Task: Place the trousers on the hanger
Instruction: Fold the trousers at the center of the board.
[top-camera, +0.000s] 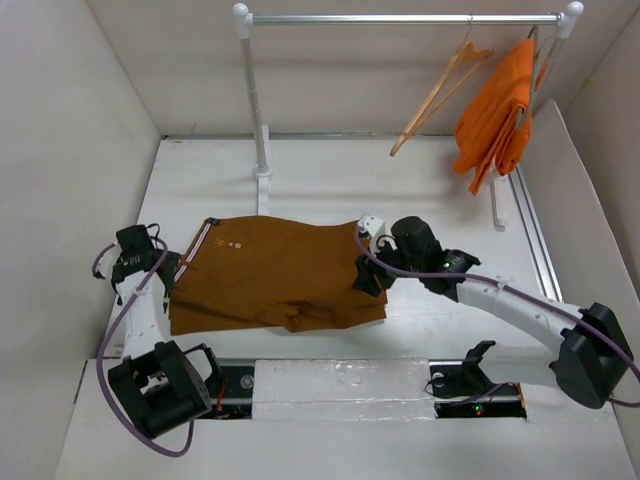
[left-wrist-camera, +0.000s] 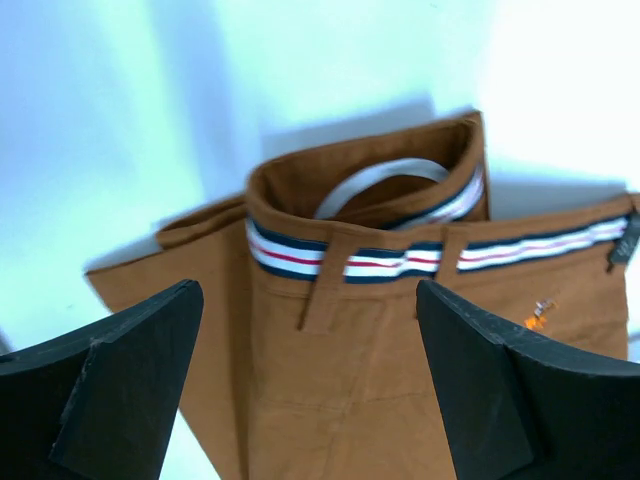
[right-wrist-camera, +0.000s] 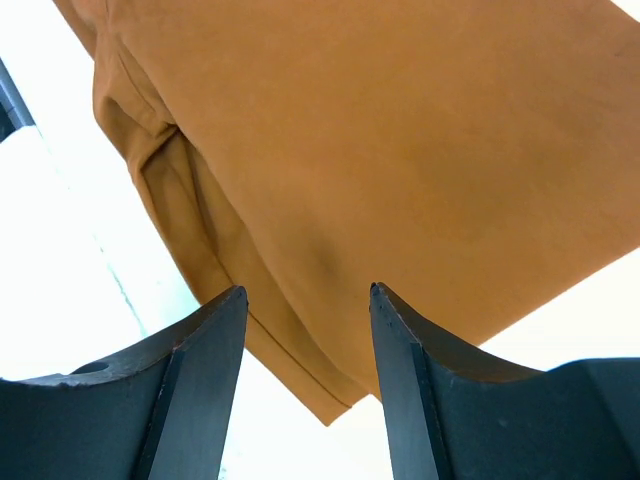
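The rust-brown trousers lie folded flat on the table, waistband to the left. My left gripper is open at the waistband end; in the left wrist view the gripper frames the striped inner waistband. My right gripper is open at the trousers' right edge; in the right wrist view the gripper straddles the cloth corner, not closed on it. The pale wooden hanger hangs tilted from the rail at the back right.
A white-and-silver clothes rail stands at the back, its post just behind the trousers. A brighter orange garment hangs on it at the right. White walls enclose the table on left, back and right.
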